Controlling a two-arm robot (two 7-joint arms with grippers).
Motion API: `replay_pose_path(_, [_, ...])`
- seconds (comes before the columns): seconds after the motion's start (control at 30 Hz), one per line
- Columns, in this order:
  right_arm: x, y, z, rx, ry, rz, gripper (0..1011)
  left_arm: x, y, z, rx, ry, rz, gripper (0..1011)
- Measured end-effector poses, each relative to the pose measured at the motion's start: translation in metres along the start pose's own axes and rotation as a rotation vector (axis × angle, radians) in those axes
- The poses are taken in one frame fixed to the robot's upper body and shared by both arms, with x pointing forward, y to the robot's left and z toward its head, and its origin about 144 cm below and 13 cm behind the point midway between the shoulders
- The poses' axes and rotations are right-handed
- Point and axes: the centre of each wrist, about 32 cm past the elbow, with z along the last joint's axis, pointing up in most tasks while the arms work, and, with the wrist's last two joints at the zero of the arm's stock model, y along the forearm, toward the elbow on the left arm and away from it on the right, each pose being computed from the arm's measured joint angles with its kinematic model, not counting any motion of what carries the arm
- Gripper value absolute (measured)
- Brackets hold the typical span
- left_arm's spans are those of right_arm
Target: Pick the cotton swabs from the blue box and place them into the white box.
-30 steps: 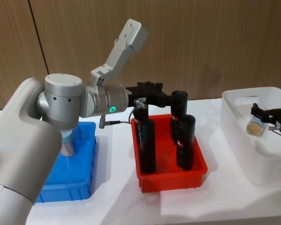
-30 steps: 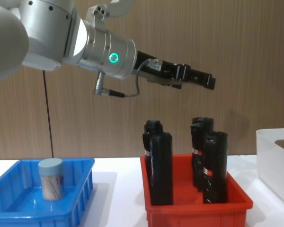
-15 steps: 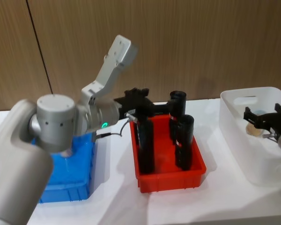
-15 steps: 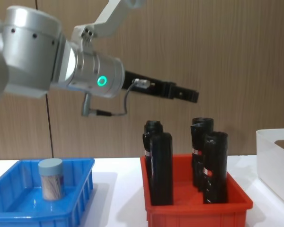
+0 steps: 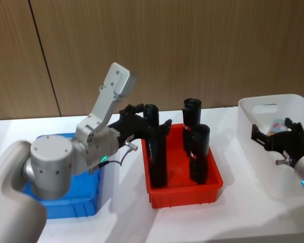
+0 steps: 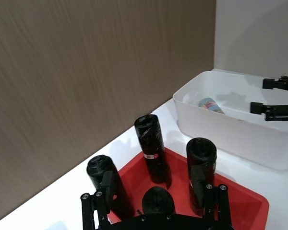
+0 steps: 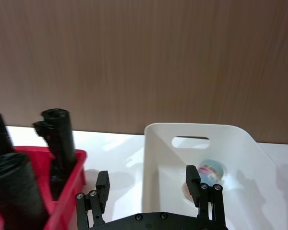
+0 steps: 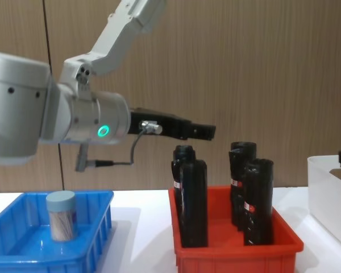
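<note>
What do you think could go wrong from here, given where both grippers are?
1. The left gripper hangs open just above the black bottles in the red bin; a low sweep toward the blue box might topple one.
2. The cotton swab tub stands upright, alone in the blue box; an off-centre grasp could tip it.
3. The right gripper is open near the white box wall and may clip it when moving.

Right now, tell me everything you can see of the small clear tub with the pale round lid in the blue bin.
The small clear cylindrical tub of cotton swabs stands upright on the floor of the shallow blue ribbed plastic bin. A pale blue-grey round lid caps it; thin sticks show through the wall. Only the bin touches it.
</note>
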Motion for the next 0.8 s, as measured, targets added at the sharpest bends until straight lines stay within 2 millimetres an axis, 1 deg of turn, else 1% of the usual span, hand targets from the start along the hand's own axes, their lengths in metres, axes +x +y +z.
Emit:
replay_pose_path(0.17, [-0.008, -0.012, -0.001, 0.02, -0.003, 0.031, 1001, -0.007, 0.009, -0.011, -0.022, -0.019, 0.041, 1004])
replay_pose_path(0.27, [-0.015, -0.023, -0.002, 0.038, -0.003, 0.059, 1001, -0.013, 0.016, -0.02, -0.039, -0.032, 0.07, 1004])
replay_pose_path(0.3, [-0.015, -0.023, -0.002, 0.038, -0.003, 0.059, 1001, -0.013, 0.016, -0.02, -0.039, -0.032, 0.07, 1004])
replay_pose_path(0.37, [-0.021, -0.031, -0.002, 0.05, -0.001, 0.079, 1001, -0.018, 0.023, -0.027, -0.055, -0.043, 0.096, 1004])
replay_pose_path(0.4, [-0.021, -0.031, -0.002, 0.05, -0.001, 0.079, 1001, -0.019, 0.024, -0.029, -0.059, -0.045, 0.102, 1004])
replay_pose_path(0.5, [-0.028, -0.042, -0.002, 0.068, 0.0, 0.108, 1001, -0.024, 0.03, -0.035, -0.075, -0.054, 0.124, 1004])
replay_pose_path(0.8, [-0.044, -0.066, -0.001, 0.105, 0.011, 0.17, 1001, -0.04, 0.048, -0.05, -0.123, -0.075, 0.186, 1004])
